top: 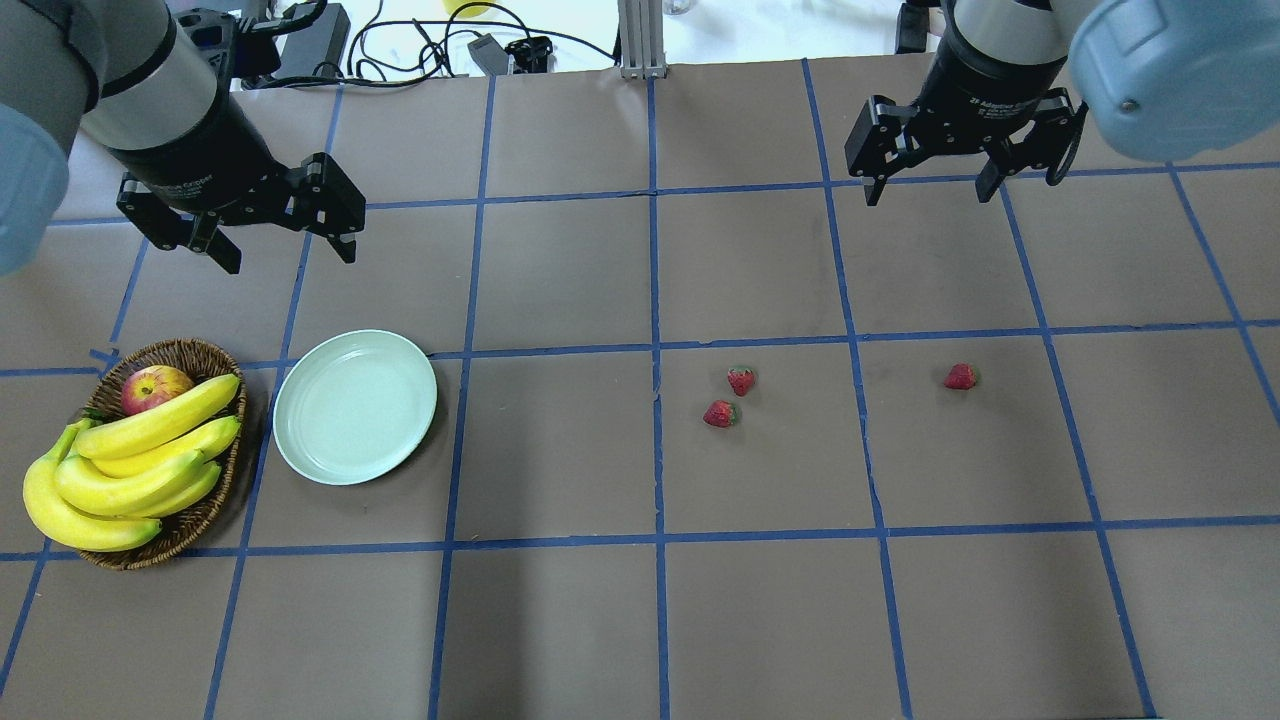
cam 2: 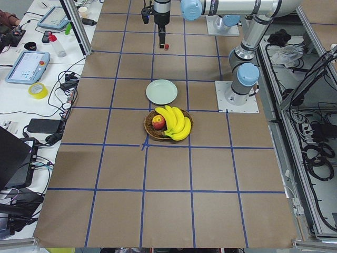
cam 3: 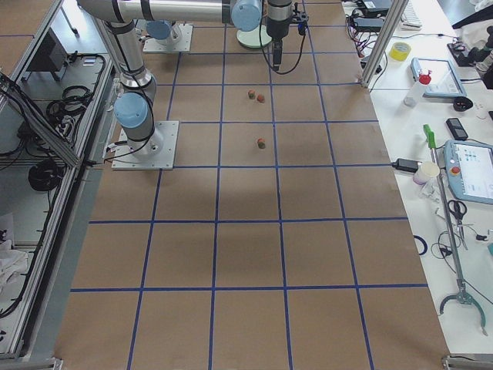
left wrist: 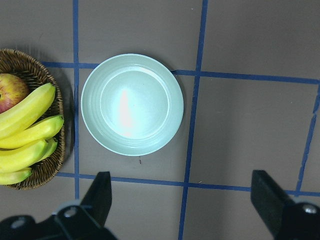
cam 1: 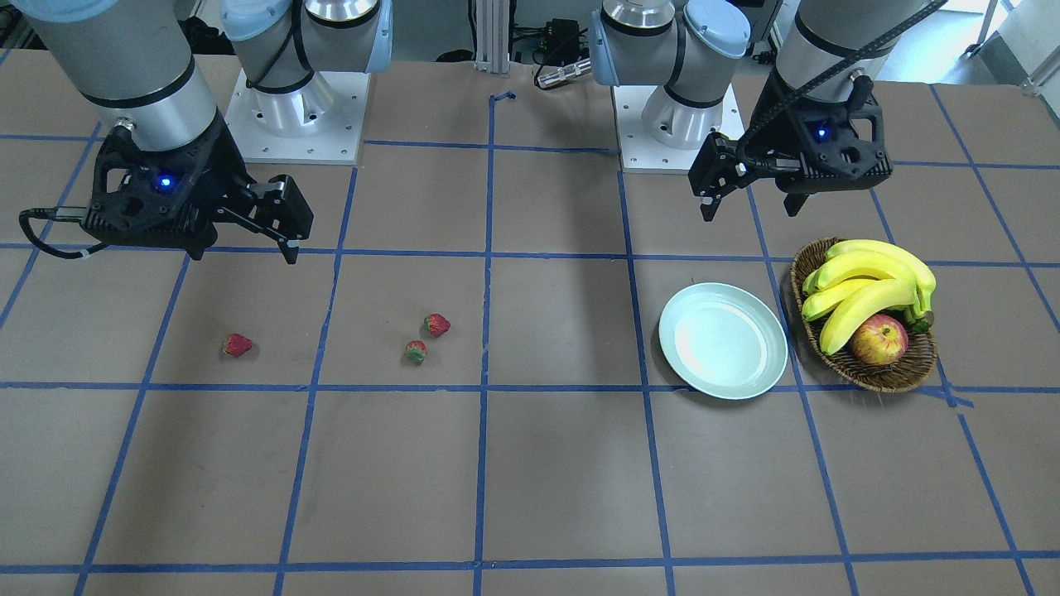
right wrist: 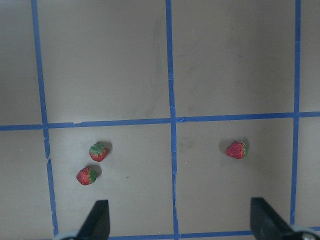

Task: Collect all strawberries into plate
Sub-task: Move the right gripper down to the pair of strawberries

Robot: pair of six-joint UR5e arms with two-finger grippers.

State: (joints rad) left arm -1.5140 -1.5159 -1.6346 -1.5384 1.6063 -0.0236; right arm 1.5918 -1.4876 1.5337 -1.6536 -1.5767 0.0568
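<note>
Three strawberries lie on the brown table: two close together (top: 741,380) (top: 720,413) near the middle and one (top: 960,376) further right. The right wrist view shows them as the pair (right wrist: 98,151) (right wrist: 87,176) and the single one (right wrist: 236,150). The mint-green plate (top: 355,407) is empty, left of centre, and shows in the left wrist view (left wrist: 132,104). My left gripper (top: 285,250) hangs open and empty above the table behind the plate. My right gripper (top: 930,192) hangs open and empty behind the strawberries, between the pair and the single one.
A brown wicker basket (top: 180,355) with bananas (top: 130,460) and a red-yellow apple (top: 155,388) stands just left of the plate. Blue tape lines grid the table. Cables and equipment lie beyond the far edge.
</note>
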